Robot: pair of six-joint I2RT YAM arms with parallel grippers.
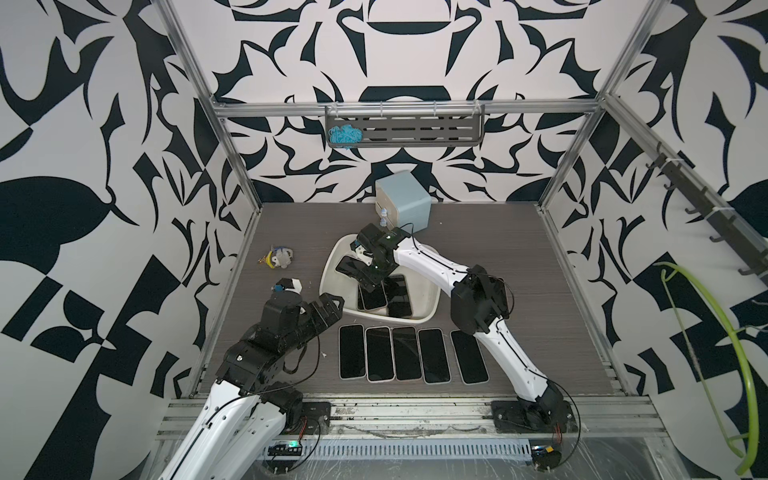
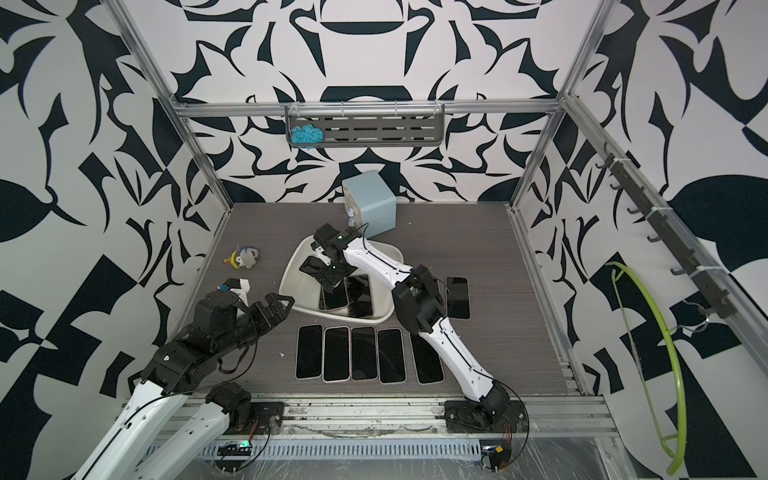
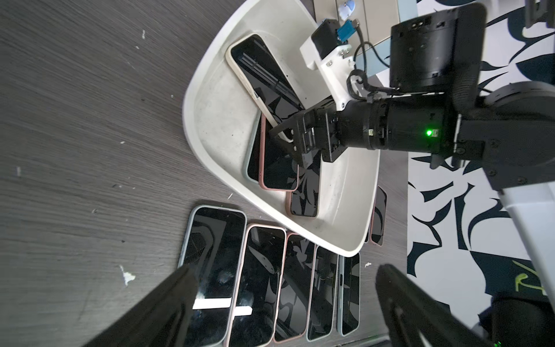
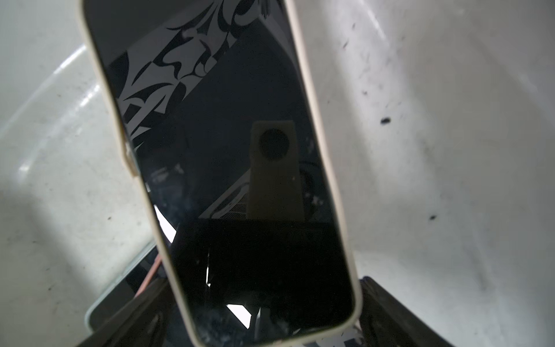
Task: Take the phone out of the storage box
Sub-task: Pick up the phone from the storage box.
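The white storage box (image 1: 330,276) (image 2: 293,286) (image 3: 216,126) sits mid-table and holds several phones. A cream-cased phone (image 1: 347,266) (image 2: 311,264) (image 3: 261,72) (image 4: 225,150) lies slanted across the others, screen up. My right gripper (image 1: 359,276) (image 2: 326,278) (image 3: 282,141) (image 4: 261,315) reaches into the box, open, one finger on each side of that phone's near end and close to its edges. My left gripper (image 1: 336,309) (image 2: 286,308) (image 3: 283,279) hovers open and empty beside the box's near-left corner.
Several phones (image 1: 405,353) lie in a row on the table in front of the box, and another phone (image 2: 457,297) lies to its right. A light-blue drawer cube (image 1: 405,203) stands behind it. A small toy (image 1: 280,257) lies at the left.
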